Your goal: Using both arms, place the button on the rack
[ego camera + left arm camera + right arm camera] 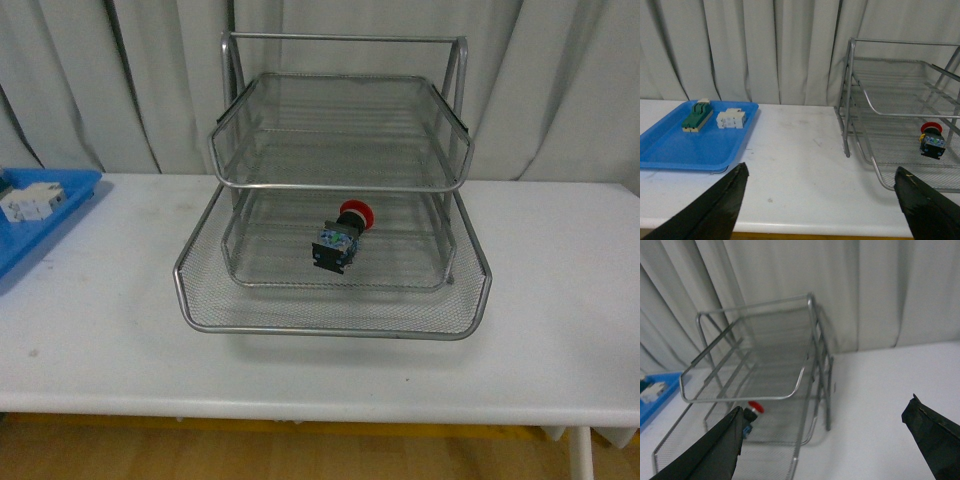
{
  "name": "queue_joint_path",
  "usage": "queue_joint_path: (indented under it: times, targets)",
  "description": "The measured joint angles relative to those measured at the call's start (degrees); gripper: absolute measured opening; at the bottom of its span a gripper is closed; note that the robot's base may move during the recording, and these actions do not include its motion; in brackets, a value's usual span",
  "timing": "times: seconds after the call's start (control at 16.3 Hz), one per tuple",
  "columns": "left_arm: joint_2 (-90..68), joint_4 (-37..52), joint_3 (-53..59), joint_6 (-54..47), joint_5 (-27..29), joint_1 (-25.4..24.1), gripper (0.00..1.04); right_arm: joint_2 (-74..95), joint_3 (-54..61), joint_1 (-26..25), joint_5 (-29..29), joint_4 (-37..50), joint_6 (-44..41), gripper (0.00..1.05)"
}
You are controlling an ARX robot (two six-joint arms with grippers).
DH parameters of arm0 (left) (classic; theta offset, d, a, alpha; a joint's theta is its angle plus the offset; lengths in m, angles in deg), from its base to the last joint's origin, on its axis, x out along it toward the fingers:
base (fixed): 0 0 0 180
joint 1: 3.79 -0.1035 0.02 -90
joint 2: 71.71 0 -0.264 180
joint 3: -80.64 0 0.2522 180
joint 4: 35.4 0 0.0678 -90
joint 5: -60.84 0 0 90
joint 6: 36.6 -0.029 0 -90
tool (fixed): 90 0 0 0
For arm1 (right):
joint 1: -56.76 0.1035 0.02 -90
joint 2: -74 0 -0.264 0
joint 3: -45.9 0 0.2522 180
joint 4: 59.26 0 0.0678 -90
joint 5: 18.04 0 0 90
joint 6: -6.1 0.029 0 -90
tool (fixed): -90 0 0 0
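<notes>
Left gripper [820, 172] spread open and empty, right gripper [825, 407] likewise, red-capped button [340, 240] lying on a lower tier of rack [340, 130], standing on white tabletop [560, 300]

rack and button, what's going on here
Nothing is being handled right now. The button lies inside the rack, on a tier below the top one. The left gripper and right gripper are both open, empty and clear of the rack. A blue tray off to the left holds two other parts.
</notes>
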Motion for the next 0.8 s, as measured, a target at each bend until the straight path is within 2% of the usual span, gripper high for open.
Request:
queue_joint_path:
  times: [0.06, 0.18, 0.37, 0.43, 0.55, 0.68, 0.8]
  targets:
    - [0.0, 0.0, 0.0, -0.1, 0.0, 0.0, 1.00, 13.3, -8.4, 3.3, -0.3, -4.3, 3.4, 0.98]
    - [0.0, 0.0, 0.0, -0.1, 0.0, 0.0, 0.98, 28.4, -18.9, 7.9, -0.4, -12.6, 6.6, 0.98]
    - [0.0, 0.0, 0.0, -0.1, 0.0, 0.0, 0.98, 34.5, -26.5, 12.6, -1.1, -21.6, 7.8, 0.98]
    - [0.0, 0.0, 0.0, -0.1, 0.0, 0.0, 0.98, 35.2, -27.4, 13.9, -1.0, -24.1, 8.4, 0.93]
    - [0.0, 0.0, 0.0, -0.1, 0.0, 0.0, 0.98, 36.4, -27.6, 16.1, -0.7, -27.1, 8.4, 0.72]
    - [0.0, 0.0, 0.0, -0.1, 0.0, 0.0, 0.98, 37.2, -27.6, 17.3, -0.7, -28.2, 7.9, 0.57]
    - [0.0, 0.0, 0.0, -0.1, 0.0, 0.0, 0.98, 38.6, -27.6, 19.1, -1.6, -29.0, 6.4, 0.34]
